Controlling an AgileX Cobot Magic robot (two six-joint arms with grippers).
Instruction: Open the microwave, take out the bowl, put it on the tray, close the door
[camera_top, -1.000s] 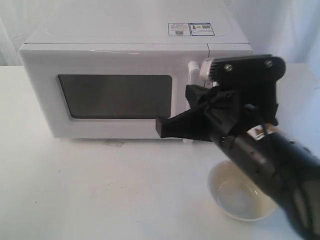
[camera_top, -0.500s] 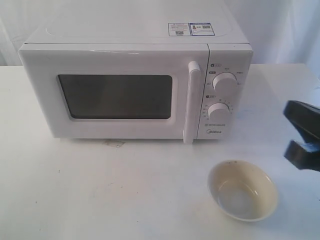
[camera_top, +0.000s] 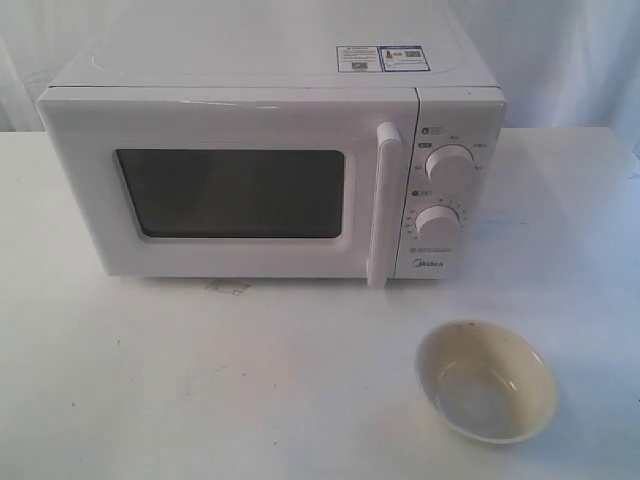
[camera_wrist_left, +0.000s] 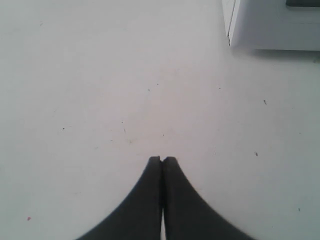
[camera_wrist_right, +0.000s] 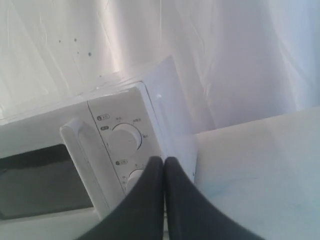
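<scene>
The white microwave (camera_top: 270, 170) stands at the back of the table, its door (camera_top: 225, 190) shut, with the dark window and the vertical bar handle (camera_top: 383, 205) showing. The cream bowl (camera_top: 486, 379) sits upright on the table in front of the dials, outside the microwave. No tray shows in any view. Neither arm appears in the exterior view. My left gripper (camera_wrist_left: 162, 158) is shut and empty above bare table, a microwave corner (camera_wrist_left: 235, 25) at the frame's edge. My right gripper (camera_wrist_right: 163, 160) is shut and empty, off to the side of the microwave (camera_wrist_right: 120, 135), facing its dials.
A white cloth backdrop (camera_top: 560, 50) hangs behind the microwave. The white tabletop (camera_top: 200, 380) stretches in front, with a small stain (camera_top: 228, 287) near the microwave's base.
The right arm, which stood in front of the door handle a second ago, has pulled back to the right and left the exterior view. The door and bowl have not moved.
</scene>
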